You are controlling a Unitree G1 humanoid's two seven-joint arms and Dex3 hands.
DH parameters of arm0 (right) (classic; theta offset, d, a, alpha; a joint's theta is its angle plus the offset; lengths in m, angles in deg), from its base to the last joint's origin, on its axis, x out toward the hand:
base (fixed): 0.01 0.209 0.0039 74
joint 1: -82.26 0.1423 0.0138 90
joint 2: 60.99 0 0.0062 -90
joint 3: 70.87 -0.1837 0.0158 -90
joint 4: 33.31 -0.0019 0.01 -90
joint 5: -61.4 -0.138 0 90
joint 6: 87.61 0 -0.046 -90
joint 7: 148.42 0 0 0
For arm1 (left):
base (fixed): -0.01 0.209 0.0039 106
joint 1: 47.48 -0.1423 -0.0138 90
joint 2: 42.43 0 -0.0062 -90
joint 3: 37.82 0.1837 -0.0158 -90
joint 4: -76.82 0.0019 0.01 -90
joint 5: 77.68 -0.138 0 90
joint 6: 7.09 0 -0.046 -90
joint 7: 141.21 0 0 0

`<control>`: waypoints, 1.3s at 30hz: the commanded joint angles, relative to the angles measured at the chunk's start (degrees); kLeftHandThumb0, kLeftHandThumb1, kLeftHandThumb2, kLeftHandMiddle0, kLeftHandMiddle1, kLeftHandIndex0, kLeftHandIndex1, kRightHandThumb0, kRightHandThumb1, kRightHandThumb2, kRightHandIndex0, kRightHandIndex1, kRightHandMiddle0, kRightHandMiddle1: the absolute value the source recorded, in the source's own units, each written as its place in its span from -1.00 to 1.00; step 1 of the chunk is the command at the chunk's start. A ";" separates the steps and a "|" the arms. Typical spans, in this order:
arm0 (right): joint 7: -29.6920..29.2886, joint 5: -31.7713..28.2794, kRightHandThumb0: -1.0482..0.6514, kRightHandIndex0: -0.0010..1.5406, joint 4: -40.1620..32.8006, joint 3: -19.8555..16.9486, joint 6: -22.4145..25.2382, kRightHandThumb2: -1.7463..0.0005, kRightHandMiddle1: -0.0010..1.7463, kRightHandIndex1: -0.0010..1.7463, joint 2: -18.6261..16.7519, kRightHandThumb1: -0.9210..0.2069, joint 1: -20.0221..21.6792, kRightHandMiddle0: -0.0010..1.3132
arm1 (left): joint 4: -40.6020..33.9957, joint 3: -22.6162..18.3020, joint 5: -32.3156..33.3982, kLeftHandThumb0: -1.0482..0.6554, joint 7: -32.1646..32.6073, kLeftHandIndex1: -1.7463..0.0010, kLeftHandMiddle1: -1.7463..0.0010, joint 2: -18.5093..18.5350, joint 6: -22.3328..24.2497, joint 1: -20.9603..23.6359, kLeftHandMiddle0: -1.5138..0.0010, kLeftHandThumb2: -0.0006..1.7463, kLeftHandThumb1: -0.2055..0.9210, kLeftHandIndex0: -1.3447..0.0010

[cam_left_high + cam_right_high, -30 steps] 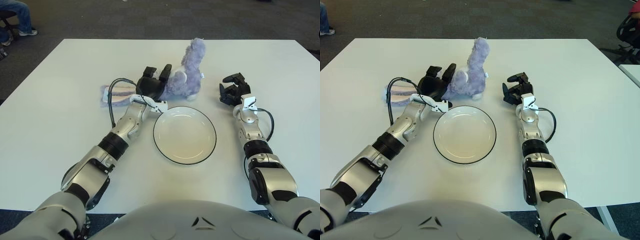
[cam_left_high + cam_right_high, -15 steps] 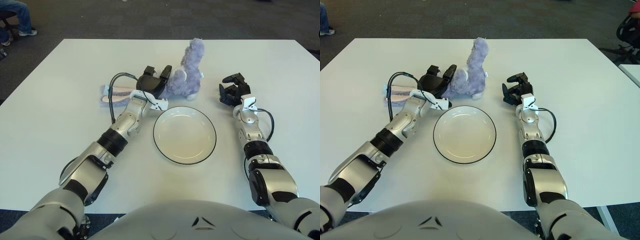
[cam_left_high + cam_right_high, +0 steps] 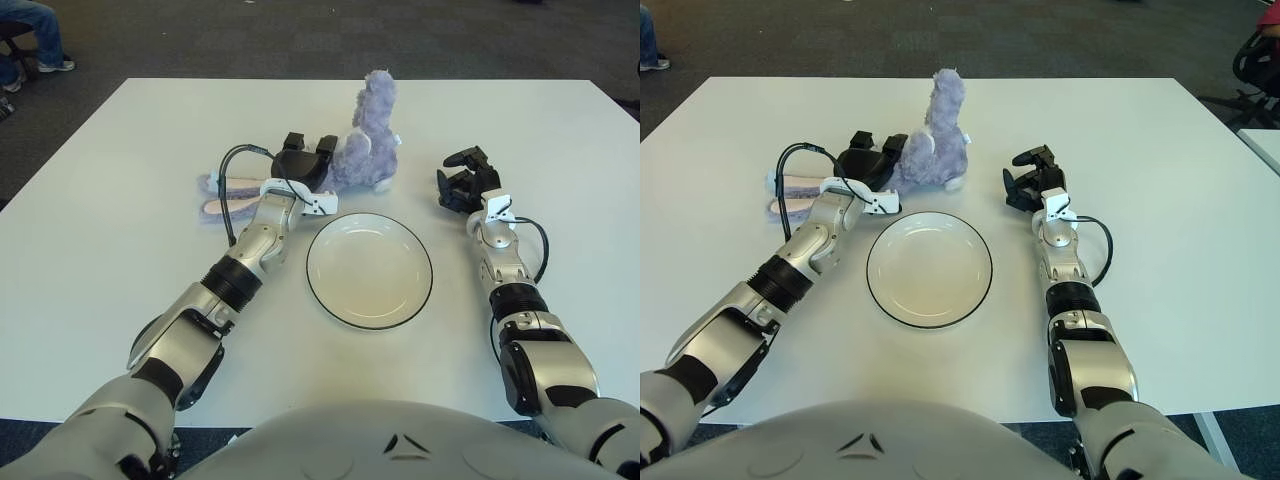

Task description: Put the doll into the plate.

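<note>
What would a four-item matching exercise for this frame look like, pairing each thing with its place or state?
Things:
1. doll
2. plate
3. left robot hand
4. right robot hand

Places or states:
A. empty, near the table's middle
B. pressed against the doll's left side
C. purple, beyond the plate's far rim
D. holds nothing, to the right of the plate

Pairs: 1-C, 2-A, 3-B, 4-D
</note>
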 commanded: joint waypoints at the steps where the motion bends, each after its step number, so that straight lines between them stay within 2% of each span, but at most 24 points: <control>1: 1.67 1.17 0.23 -0.27 2.02 1.24 3.12 -0.12 0.90 0.81 -0.50 -0.33 -3.10 -0.57 | 2.59 0.08 1.03 0.50 -0.98 0.17 -1.00 0.30 0.83 -1.41 0.40 0.23 0.13 1.00; 3: 1.70 1.21 0.23 -0.27 2.00 1.29 3.08 -0.12 0.90 0.81 -0.46 -0.32 -3.13 -0.57 | 2.85 0.06 1.26 0.63 -0.66 0.11 -1.00 0.22 0.87 -1.38 0.36 0.28 0.14 1.00; 6: 1.87 1.31 0.23 -0.27 1.86 1.46 3.14 -0.12 0.90 0.81 -0.28 -0.32 -3.26 -0.57 | 2.78 -0.23 1.77 0.70 0.15 0.04 -1.00 -0.06 0.95 -1.66 0.34 0.32 0.13 1.00; 11: 2.08 1.45 0.23 -0.28 1.60 1.72 3.42 -0.12 0.90 0.81 -0.04 -0.33 -3.41 -0.58 | 2.87 -0.23 2.36 0.73 1.11 -0.07 -1.00 -0.08 0.58 -1.80 0.32 0.35 0.11 1.00; 21: 2.24 1.69 0.23 -0.31 1.73 2.38 3.62 -0.03 0.89 0.79 0.54 -0.42 -3.42 -0.60 | 2.95 0.24 3.27 0.73 0.98 -0.43 -1.00 0.56 -0.36 -1.59 0.32 0.35 0.11 1.00; 24: 2.26 1.69 0.23 -0.31 1.87 2.46 3.51 -0.02 0.89 0.79 0.63 -0.43 -3.38 -0.60 | 2.46 0.63 2.93 0.72 0.22 -0.60 -1.00 0.98 -0.41 -1.54 0.37 0.27 0.21 1.00; 28: 2.29 1.78 0.23 -0.30 2.10 2.62 3.25 -0.01 0.88 0.78 0.74 -0.43 -3.36 -0.60 | 2.23 1.10 2.59 0.67 -0.57 -0.85 -1.00 1.34 -0.29 -1.40 0.52 0.03 0.49 1.00; 33: 2.45 1.80 0.23 -0.29 2.30 2.67 2.98 -0.01 0.88 0.76 0.78 -0.42 -3.33 -0.59 | 1.84 1.19 2.60 0.66 -1.08 -0.97 -1.00 1.46 0.01 -1.45 0.57 -0.04 0.58 0.97; 39: 2.17 2.33 0.23 -0.29 2.66 2.83 2.76 0.01 0.88 0.74 0.89 -0.44 -3.23 -0.58 | 1.77 1.09 2.45 0.66 -0.91 -1.00 -1.00 1.16 0.85 -1.62 0.60 -0.09 0.63 0.95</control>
